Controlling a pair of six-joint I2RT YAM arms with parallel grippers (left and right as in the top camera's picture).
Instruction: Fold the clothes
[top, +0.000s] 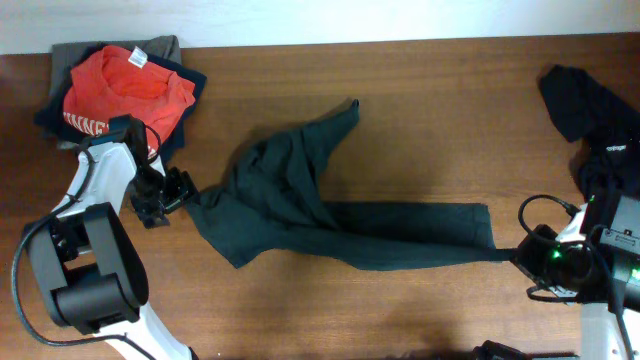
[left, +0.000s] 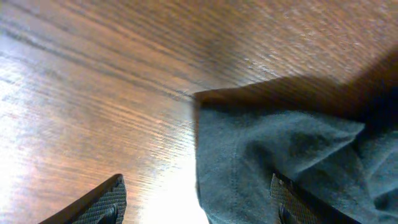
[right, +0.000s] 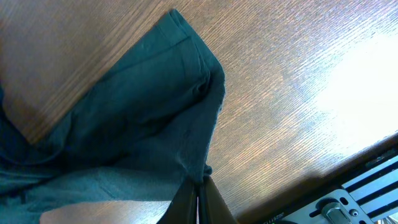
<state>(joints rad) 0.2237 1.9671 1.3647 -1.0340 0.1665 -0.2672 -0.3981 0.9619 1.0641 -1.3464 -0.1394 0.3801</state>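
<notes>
A dark green garment (top: 300, 200) lies crumpled and stretched across the middle of the wooden table. My left gripper (top: 172, 195) is open at the garment's left edge; in the left wrist view its fingers (left: 198, 202) straddle the cloth's corner (left: 249, 149), one finger over wood, the other over cloth. My right gripper (top: 525, 252) is shut on the garment's right end, which is pulled out thin toward it. In the right wrist view the closed fingers (right: 199, 196) pinch the green cloth (right: 124, 124).
A folded pile with an orange shirt (top: 125, 90) on top sits at the back left. A dark garment (top: 590, 110) lies at the back right. The right arm base (top: 600, 260) stands at the right edge.
</notes>
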